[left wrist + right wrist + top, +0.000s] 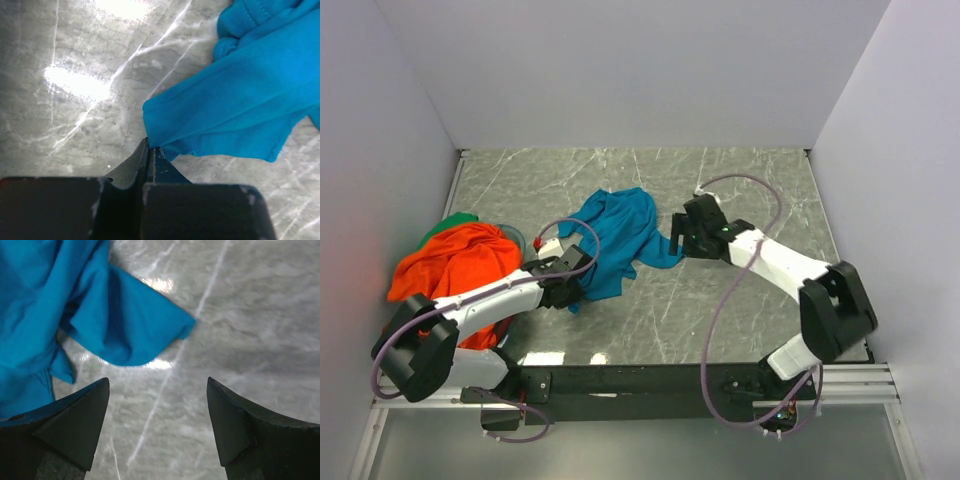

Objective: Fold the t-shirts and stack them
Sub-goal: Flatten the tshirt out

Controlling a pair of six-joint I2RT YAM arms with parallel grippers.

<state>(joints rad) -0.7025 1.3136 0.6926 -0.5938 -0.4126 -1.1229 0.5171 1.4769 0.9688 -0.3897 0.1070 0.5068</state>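
Note:
A crumpled teal t-shirt [617, 240] lies on the marble table, seen close up in both wrist views [240, 105] [45, 305]. My left gripper [578, 287] is at its near lower edge, jaws shut on a corner of the teal cloth [150, 146]. My right gripper [677, 235] is at the shirt's right edge and stands open [157, 382] above bare table, a teal flap [135, 330] just beyond its fingertips. An orange t-shirt [455, 262] is heaped at the left, with a bit of a green t-shirt [453, 222] behind it.
White walls close in the grey marble table [740, 190] on the left, back and right. The left arm [490, 295] reaches across the front of the orange heap. Purple cables [720, 310] loop from both arms.

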